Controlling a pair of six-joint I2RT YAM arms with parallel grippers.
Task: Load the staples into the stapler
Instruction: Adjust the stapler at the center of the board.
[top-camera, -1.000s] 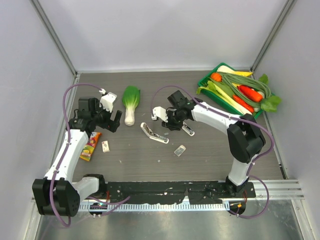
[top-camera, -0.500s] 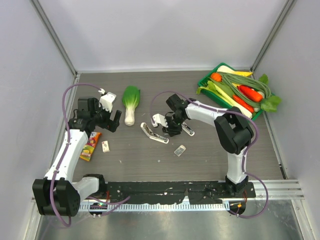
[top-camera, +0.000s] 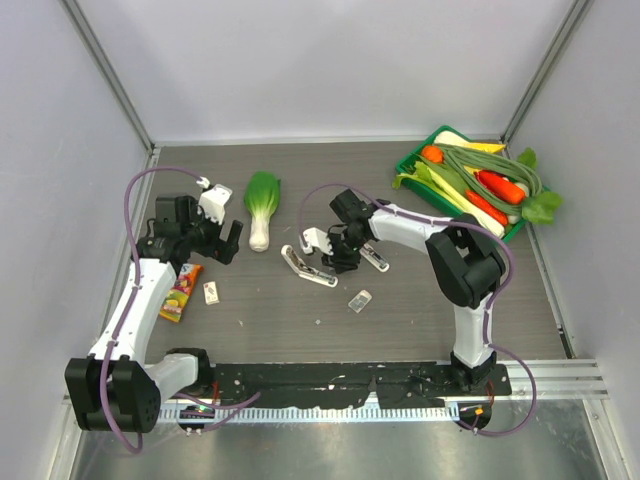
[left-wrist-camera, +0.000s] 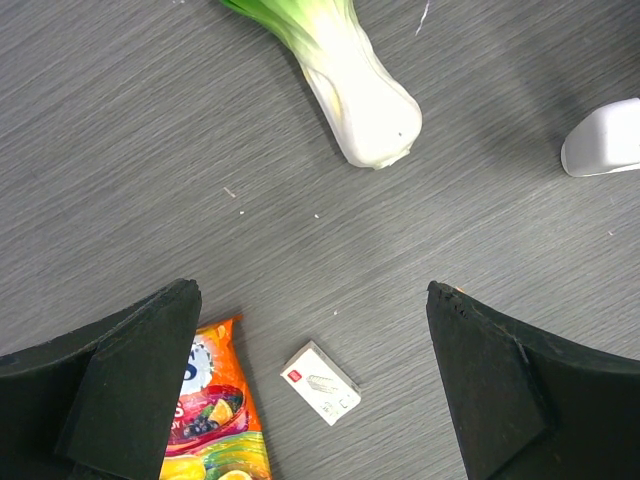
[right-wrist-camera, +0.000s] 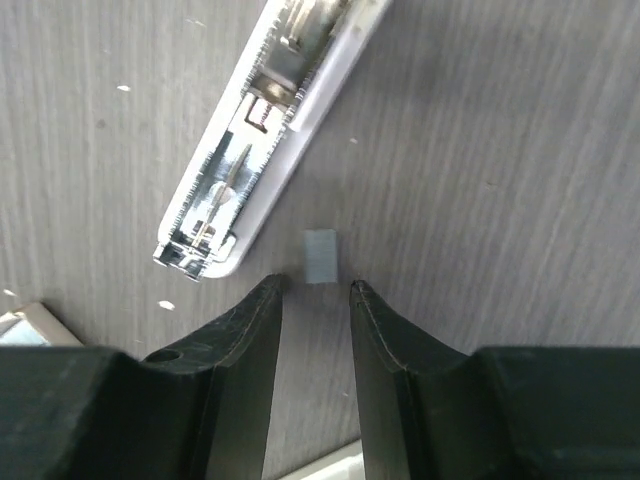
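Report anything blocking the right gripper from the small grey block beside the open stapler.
Nothing visible does. The small grey block lies on bare table just past the right gripper, in line with its open gap; the stapler lies alongside, not touching it.

The stapler (right-wrist-camera: 262, 145) is white around a silvery channel, the tabletop (left-wrist-camera: 140, 150) dark grey with fine wood grain, the bok choy (left-wrist-camera: 345, 80) green fading to white, the snack packet (left-wrist-camera: 222, 430) orange.
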